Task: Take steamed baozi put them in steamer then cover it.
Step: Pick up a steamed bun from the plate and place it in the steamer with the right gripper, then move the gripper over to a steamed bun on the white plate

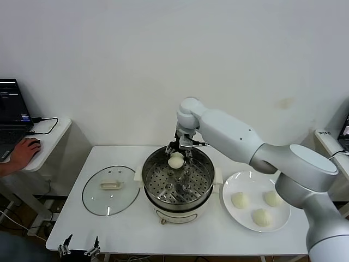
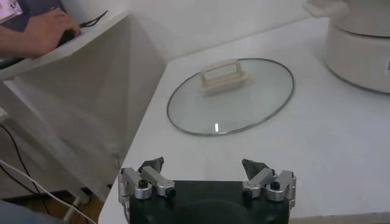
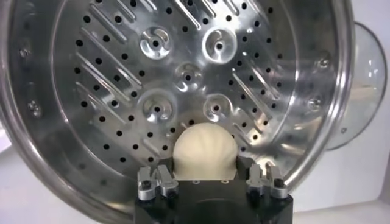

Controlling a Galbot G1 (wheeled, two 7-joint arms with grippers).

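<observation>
Right claw [image 1: 178, 148] over the steamer [image 1: 178, 185] at its 12 o'clock rim, fingers either side of one baozi [image 1: 175, 160]; grip or release cannot be told. Three more baozi [image 1: 240, 200] on the white plate [image 1: 234, 183] at the steamer's 3 o'clock. Cover [image 1: 110, 190] flat on the desk [image 1: 136, 229] at 9 o'clock. Left claw [image 2: 206, 176] open at the desk's near-left edge

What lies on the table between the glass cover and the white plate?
In the head view, the steamer stands between the cover and the plate, one baozi at its far rim.
</observation>
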